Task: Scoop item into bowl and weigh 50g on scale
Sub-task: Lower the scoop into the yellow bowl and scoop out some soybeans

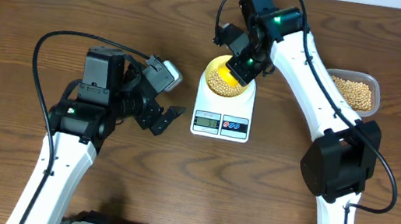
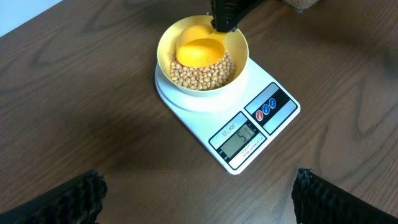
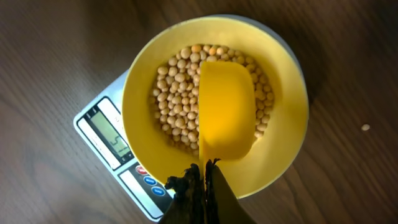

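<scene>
The pale-yellow bowl point(image 1: 227, 80) stands on the white scale point(image 1: 221, 119) and holds many tan beans point(image 3: 177, 93). My right gripper point(image 3: 205, 171) is shut on the handle of the bright yellow scoop point(image 3: 225, 112), whose upturned back lies over the beans in the bowl. The bowl point(image 2: 202, 56), scoop point(image 2: 199, 52) and scale point(image 2: 249, 134) also show in the left wrist view. My left gripper point(image 1: 162, 114) is open and empty over the table, left of the scale. The scale's display point(image 2: 242, 140) is lit.
A clear plastic tub point(image 1: 354, 91) with more beans stands right of the scale, behind the right arm. One loose bean point(image 3: 365, 127) lies on the wooden table beside the bowl.
</scene>
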Action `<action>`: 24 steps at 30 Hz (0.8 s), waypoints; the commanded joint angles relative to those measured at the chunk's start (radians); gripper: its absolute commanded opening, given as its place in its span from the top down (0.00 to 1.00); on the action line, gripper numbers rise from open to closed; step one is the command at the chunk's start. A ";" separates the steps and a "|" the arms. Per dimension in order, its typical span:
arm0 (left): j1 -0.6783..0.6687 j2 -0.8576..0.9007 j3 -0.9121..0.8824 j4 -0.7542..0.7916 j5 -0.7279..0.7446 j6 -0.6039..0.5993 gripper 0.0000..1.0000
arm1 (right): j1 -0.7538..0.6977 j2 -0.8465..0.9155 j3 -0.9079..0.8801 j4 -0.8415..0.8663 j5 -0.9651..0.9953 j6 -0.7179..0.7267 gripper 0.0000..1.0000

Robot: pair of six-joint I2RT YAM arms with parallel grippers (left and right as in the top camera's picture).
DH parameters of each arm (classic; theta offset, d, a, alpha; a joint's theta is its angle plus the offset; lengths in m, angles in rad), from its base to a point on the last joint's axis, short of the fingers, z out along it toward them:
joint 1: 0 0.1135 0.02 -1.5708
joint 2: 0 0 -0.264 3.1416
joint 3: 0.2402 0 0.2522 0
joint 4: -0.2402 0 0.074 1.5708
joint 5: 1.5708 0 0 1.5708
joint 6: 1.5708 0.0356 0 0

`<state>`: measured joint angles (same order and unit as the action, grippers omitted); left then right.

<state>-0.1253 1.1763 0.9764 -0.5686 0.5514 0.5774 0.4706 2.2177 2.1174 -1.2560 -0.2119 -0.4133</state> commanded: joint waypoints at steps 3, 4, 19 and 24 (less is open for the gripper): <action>0.003 0.007 -0.004 0.001 0.005 0.010 0.02 | 0.008 0.010 -0.018 0.001 0.000 -0.014 0.99; 0.003 0.007 -0.004 0.001 0.005 0.010 0.02 | 0.008 0.010 -0.017 0.002 0.000 -0.014 0.99; 0.003 0.007 -0.004 0.001 0.005 0.010 0.03 | -0.006 0.010 -0.007 0.022 -0.101 0.009 0.99; 0.003 0.007 -0.004 0.001 0.005 0.010 0.02 | -0.011 0.010 0.003 0.022 -0.136 0.009 0.99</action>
<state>-0.1249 1.1763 0.9764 -0.5686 0.5514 0.5774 0.4686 2.2177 2.1078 -1.2343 -0.2996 -0.4099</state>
